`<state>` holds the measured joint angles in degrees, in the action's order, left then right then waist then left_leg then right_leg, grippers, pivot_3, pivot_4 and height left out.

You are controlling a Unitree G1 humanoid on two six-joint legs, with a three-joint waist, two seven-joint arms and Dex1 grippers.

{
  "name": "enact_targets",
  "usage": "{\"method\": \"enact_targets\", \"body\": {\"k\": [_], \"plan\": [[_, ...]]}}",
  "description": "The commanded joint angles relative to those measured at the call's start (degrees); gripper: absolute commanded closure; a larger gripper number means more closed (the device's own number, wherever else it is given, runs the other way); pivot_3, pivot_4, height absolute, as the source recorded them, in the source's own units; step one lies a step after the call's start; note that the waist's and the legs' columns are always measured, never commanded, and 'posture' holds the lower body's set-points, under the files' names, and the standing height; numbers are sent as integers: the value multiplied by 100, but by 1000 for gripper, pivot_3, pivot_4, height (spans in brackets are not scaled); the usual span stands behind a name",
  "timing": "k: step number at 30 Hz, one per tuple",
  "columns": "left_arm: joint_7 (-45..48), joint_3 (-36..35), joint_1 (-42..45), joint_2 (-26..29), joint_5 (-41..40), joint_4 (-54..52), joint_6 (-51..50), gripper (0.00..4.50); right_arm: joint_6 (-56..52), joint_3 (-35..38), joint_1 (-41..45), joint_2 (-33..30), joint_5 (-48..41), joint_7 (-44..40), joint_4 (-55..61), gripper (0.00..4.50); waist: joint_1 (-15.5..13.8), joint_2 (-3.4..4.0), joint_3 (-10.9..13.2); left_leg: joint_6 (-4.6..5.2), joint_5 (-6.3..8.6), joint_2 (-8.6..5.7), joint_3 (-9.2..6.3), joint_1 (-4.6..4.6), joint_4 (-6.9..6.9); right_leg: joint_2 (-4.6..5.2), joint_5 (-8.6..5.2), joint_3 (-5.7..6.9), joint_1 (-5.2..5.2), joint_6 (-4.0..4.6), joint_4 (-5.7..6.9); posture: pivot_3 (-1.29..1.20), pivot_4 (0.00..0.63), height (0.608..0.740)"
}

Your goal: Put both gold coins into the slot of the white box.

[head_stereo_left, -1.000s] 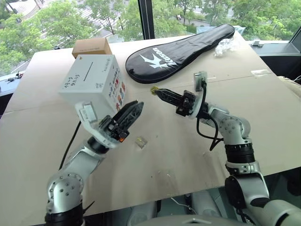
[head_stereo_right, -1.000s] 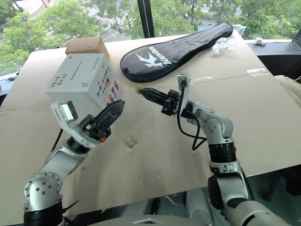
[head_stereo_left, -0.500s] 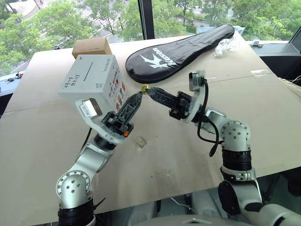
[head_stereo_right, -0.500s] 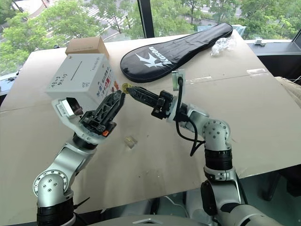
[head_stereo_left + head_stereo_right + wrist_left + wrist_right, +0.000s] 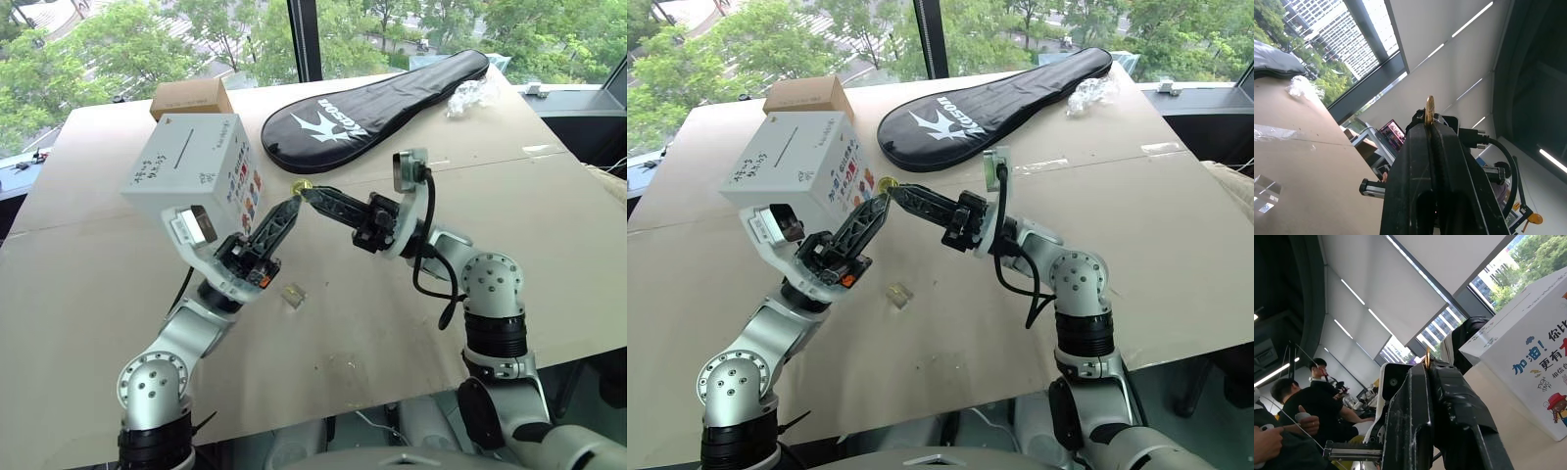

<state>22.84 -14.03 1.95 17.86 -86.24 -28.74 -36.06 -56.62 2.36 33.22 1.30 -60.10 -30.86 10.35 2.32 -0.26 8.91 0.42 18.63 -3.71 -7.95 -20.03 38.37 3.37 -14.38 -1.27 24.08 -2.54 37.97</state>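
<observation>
Beside the white box [image 5: 191,166], both the left gripper [image 5: 294,203] and right gripper [image 5: 305,192] pinch one gold coin [image 5: 301,184].

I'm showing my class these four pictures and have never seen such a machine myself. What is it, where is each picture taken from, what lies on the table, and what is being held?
It is a humanoid robot with two arms, each ending in a gripper of two black fingers. Two pictures come from cameras in its head, looking down over the arms. The other two come from a camera on each wrist, looking along the fingers.

On the brown table lie a white box with a slot, a brown cardboard box, a black racket bag, crumpled clear plastic and a small clear cube.

The left gripper and right gripper meet tip to tip above the table, both shut on one gold coin.
</observation>
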Motion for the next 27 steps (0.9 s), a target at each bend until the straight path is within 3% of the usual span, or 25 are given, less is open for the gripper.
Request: {"method": "enact_targets", "body": {"k": [1,4,7,9,14,18,23,27], "plan": [[91,-109,-19,54,-88,-101,79,4455,15,-122,-20,-7,-171,-63,275,4500,0,0,0,0,0,0,0,0,0,0,0,0,0,0,0,0,150,740],[100,-101,-19,77,-25,-91,89,4455,44,-212,-14,-93,-156,-182,268,4500,0,0,0,0,0,0,0,0,0,0,0,0,0,0,0,0,150,740],[74,-109,19,60,97,-66,166,4500,186,-188,-26,-61,-130,-123,227,3633,2,0,0,0,0,0,0,0,-1,0,0,0,0,0,0,0,150,740],[-101,-163,140,81,269,-83,285,4500,340,-58,1,-42,-30,91,147,2722,-3,0,0,0,0,0,0,0,-2,0,0,0,2,0,0,0,150,740],[-504,-557,580,574,578,-144,436,4500,727,240,10,-348,243,197,36,2722,-25,0,0,0,0,0,0,0,-1,0,0,1,1,0,0,0,150,740],[-1266,-1030,1240,1544,1296,-111,414,4500,1334,165,145,-1116,1067,-228,-70,2722,-32,-5,3,0,0,-1,-3,-4,-3,-1,0,4,4,0,-5,0,150,740],[-1928,-1123,1751,2545,2494,114,194,4500,2029,-65,408,-1820,1847,-740,-68,2722,15,0,4,0,0,-2,17,-5,-15,-3,0,1,20,-1,-4,0,150,740],[-2375,-973,1913,2825,3226,177,-94,4500,2646,-179,579,-2235,2344,-1202,23,2722,7,-1,4,0,0,0,17,-32,-18,-7,0,-5,55,-1,0,0,150,740]]}}
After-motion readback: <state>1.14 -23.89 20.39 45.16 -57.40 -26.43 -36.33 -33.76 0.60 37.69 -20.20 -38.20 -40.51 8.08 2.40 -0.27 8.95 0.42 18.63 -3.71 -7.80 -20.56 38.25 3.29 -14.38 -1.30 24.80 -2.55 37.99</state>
